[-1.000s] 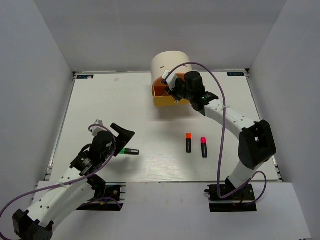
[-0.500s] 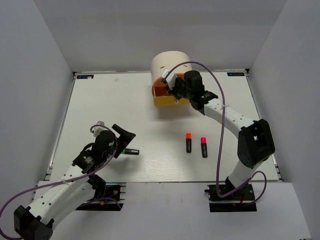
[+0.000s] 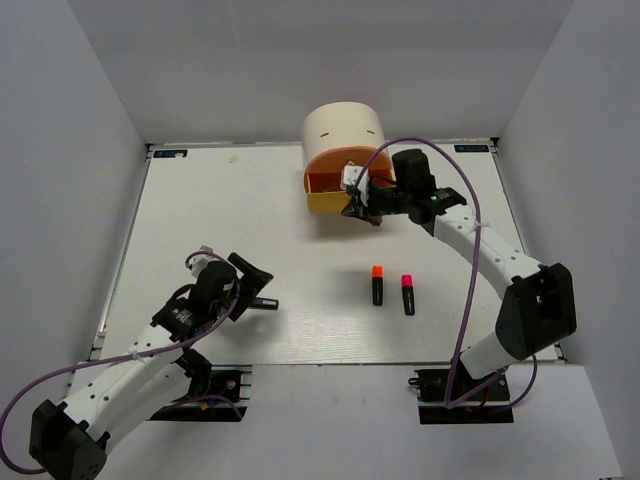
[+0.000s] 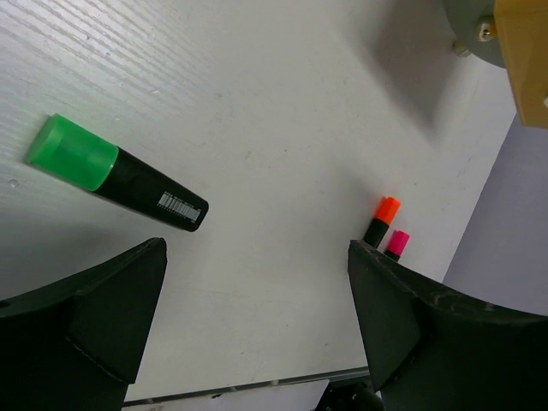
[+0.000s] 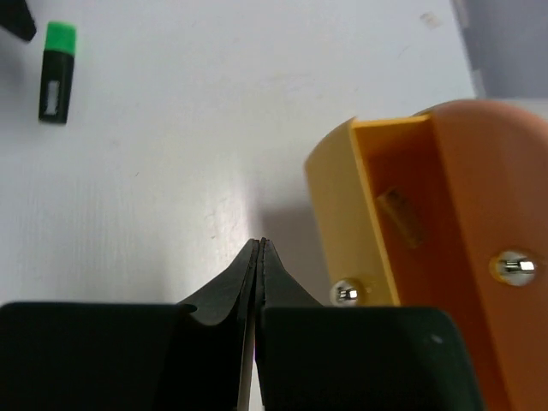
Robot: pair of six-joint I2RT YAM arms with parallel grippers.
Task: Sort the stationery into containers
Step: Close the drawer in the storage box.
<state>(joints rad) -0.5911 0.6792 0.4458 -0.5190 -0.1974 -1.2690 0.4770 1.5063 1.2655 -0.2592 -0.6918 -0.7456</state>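
on the worktop (image 3: 230, 200), cream drawer unit (image 3: 343, 130) at 12 o'clock, yellow drawer (image 3: 325, 203) out. right end effector (image 5: 259, 257) pinched shut, empty; left end effector (image 4: 257, 257) spread wide beside the green highlighter (image 4: 116, 174) at 8 o'clock: light, rigid, probably slick; pinch mid-barrel.

green-capped black highlighter (image 4: 116, 185), yellow drawer (image 5: 338, 214)

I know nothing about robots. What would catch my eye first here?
The cream half-cylinder desk unit stands at the table's far middle, its yellow drawer pulled out, and the right arm holds shut jaws just in front of it. Nearer, an orange-capped highlighter and a pink-capped highlighter lie side by side. The left arm aims wide-open jaws at a green-capped highlighter.
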